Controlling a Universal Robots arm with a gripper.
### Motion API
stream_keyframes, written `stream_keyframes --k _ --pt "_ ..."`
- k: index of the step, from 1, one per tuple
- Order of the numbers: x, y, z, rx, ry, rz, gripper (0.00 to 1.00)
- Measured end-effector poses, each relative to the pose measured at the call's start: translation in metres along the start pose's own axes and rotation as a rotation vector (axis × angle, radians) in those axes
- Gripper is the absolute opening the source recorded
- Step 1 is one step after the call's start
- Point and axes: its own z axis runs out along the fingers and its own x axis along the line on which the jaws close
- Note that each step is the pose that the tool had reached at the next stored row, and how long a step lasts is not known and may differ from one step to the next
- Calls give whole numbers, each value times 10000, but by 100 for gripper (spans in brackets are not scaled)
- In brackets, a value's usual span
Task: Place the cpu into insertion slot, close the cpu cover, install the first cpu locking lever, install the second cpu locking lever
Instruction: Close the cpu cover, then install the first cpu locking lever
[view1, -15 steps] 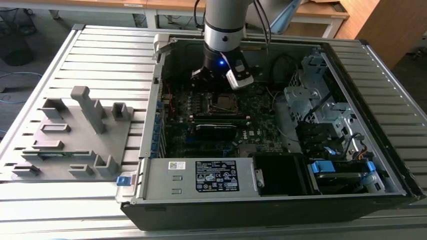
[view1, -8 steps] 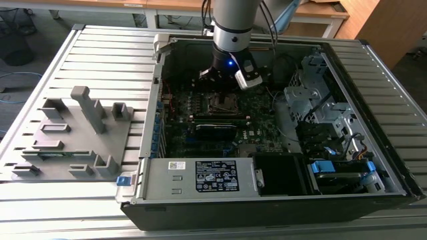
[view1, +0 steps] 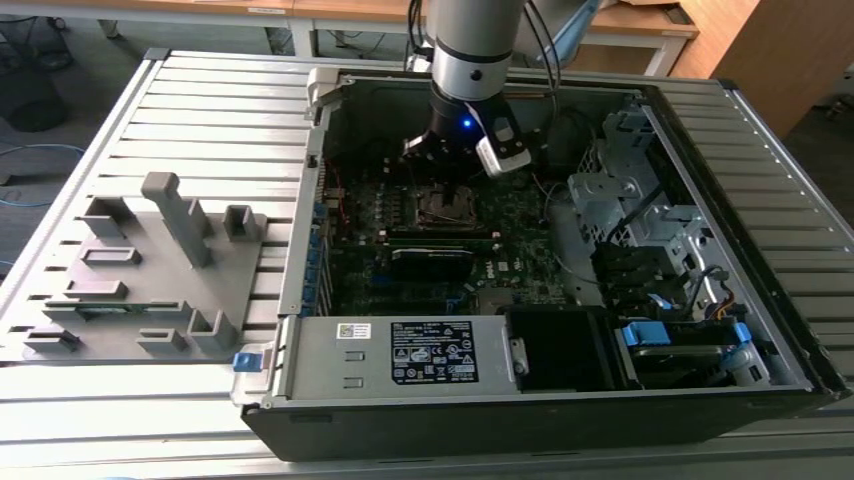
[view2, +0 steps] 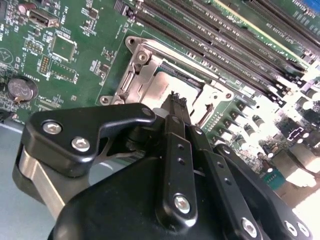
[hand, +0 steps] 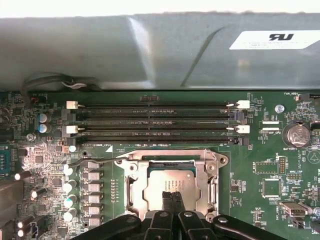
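Currently gripper (hand: 172, 196) low over the cpu (hand: 167, 181), jaws pressed together on nothing, cpu seated in insertion slot (hand: 167, 161), cpu cover (hand: 205, 172) lying flat around it.

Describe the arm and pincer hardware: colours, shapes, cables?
The arm is a silver-grey cylinder ending in a black wrist with a blue light; dark cables run alongside it. The pincer is matte black: jointed link bars with silver screw heads, narrowing to two slim fingers.
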Motion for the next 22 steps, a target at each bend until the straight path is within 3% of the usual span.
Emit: stream_keyframes --k 5,7,22 --pt "0 0 3 -1 -56 0 11" --pt "1 0 0 -3 -117 0 11" --pt "1 0 -26 -3 -117 0 11"
